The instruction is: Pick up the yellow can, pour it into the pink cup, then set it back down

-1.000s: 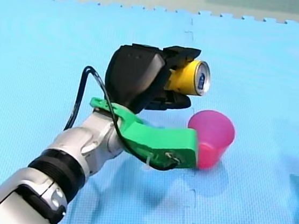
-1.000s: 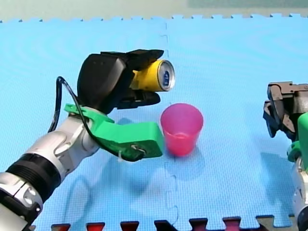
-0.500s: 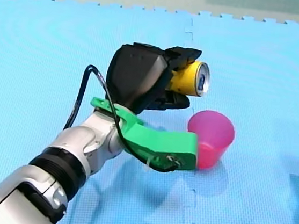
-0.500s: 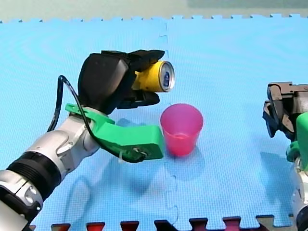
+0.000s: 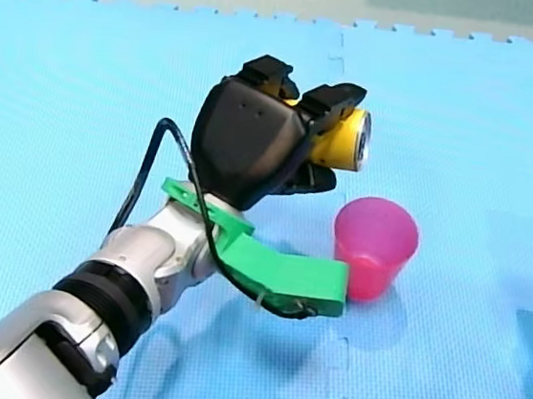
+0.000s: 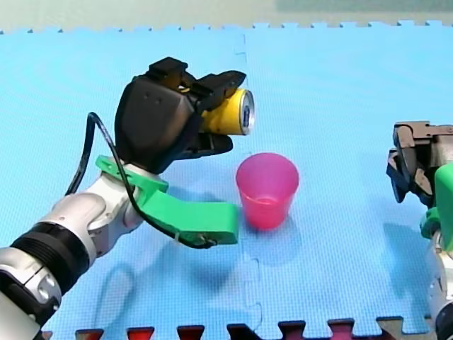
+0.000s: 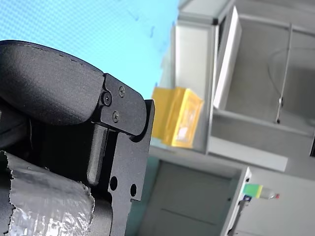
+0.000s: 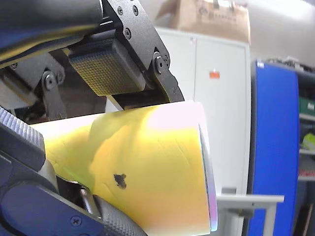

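One risk: left hand (image 5: pixel 253 145) fingers (image 5: pixel 334 96) grip the yellow can (image 5: pixel 342 141) sideways, near the pink cup's (image 5: pixel 375 246) edge. Its contents could miss, wetting the blue mat (image 5: pixel 470 107). Right hand (image 6: pixel 417 159) hangs at the far right.

- Blue foam mat (image 5: pixel 86 92) of jigsaw tiles, with toothed far edge and a seam (image 5: pixel 341 49) between tiles.
- Row of dark and reddish pieces (image 6: pixel 205 333) along the near edge of the mat.
- Cardboard box (image 8: pixel 211 17) on top of a white cabinet (image 8: pixel 216 98); blue cabinet (image 8: pixel 275 147) just beside.
- Yellow package (image 7: pixel 179 118) beside a grey shelf unit (image 7: pixel 256 98).
- Small bottle with green label (image 7: pixel 258 192), standing upright.
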Controlling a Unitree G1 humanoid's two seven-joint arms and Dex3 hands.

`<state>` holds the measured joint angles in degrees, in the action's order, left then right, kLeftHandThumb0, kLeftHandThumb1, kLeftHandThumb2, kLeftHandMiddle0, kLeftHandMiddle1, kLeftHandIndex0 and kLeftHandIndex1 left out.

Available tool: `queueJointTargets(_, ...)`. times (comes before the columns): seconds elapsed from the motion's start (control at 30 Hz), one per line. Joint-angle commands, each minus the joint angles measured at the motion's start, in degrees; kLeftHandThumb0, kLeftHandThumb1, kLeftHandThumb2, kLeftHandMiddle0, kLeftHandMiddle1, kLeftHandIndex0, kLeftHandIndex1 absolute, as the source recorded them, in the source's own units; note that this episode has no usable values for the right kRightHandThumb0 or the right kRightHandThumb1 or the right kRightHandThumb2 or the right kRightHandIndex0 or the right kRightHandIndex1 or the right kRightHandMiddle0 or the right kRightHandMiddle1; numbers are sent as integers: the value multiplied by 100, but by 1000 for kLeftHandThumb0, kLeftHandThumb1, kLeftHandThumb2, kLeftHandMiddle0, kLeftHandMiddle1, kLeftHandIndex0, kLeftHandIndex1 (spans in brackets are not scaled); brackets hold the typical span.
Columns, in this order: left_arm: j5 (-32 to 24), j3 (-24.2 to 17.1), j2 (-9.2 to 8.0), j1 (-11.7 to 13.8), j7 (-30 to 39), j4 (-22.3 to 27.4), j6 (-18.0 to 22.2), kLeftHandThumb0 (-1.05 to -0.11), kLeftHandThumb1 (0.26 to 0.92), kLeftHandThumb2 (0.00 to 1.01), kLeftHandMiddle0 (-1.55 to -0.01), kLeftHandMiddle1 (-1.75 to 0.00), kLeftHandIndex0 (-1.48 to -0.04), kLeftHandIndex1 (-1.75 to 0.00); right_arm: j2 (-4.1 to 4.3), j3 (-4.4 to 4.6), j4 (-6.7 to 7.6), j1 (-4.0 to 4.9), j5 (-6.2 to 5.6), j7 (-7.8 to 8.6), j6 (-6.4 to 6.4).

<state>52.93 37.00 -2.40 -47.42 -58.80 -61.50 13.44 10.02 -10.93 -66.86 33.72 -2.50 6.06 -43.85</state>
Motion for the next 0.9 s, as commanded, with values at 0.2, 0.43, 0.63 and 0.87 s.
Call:
queueJointTargets(0.2,-35,34,38,-88,-155,-93,-20,-314,855,1,-871,-1402,-1221,-10,30,-28,24,-9,-32,18,20)
queueJointTargets(0.43,-133,-12,27,-45,-135,-89,69,-324,860,1,-854,-1445,-1203,-2,37,-32,16,-13,-30,30,1)
queueJointTargets(0.63,-578,-330,16,103,-163,-91,478,-386,868,1,-977,-915,-1159,-3,50,-35,10,-18,-34,59,-18)
queueJointTargets(0.87,-1471,-996,129,387,-142,-337,1466,-399,817,0,-1264,-114,-1196,-6,84,-47,-29,-22,-51,176,-82)
